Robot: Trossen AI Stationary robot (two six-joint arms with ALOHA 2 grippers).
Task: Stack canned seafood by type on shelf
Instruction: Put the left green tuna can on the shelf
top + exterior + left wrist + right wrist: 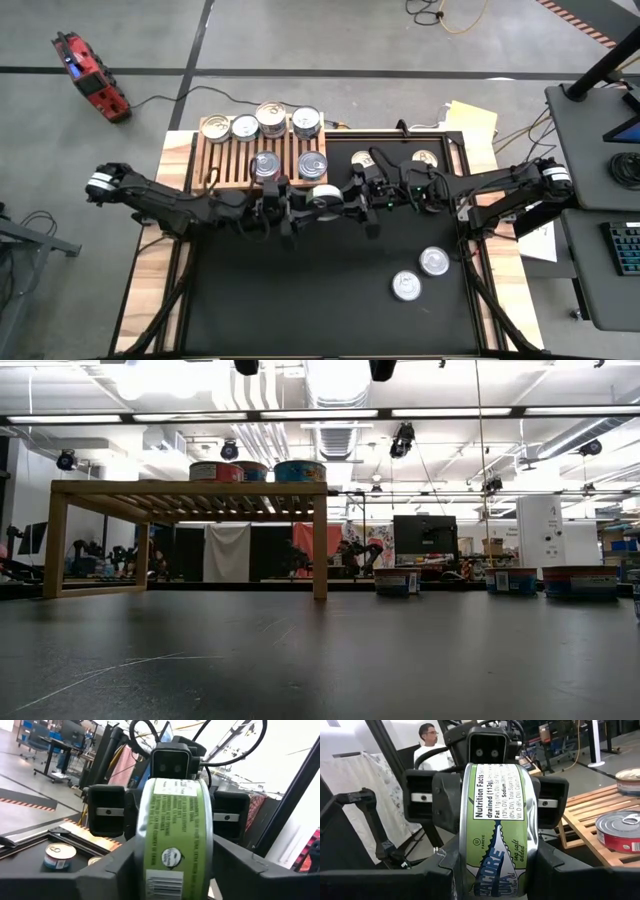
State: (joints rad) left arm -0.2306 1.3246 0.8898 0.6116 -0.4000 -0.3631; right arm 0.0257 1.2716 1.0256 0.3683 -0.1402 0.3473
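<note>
While both arms meet above the black bench (300, 300), just in front of the wooden shelf (225, 160), a green-labelled can (323, 197) is passing between them. Six cans sit on the shelf; others lie loose nearby. Left tool (300, 205) and right tool (345, 200) both pinch this can. Next, one must release, then lift over the shelf's front edge, where bare slats remain.

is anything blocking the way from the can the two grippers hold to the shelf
Nothing visible. The can sits between the left gripper and right gripper, just off the shelf front edge; two cans occupy nearby slats.
</note>
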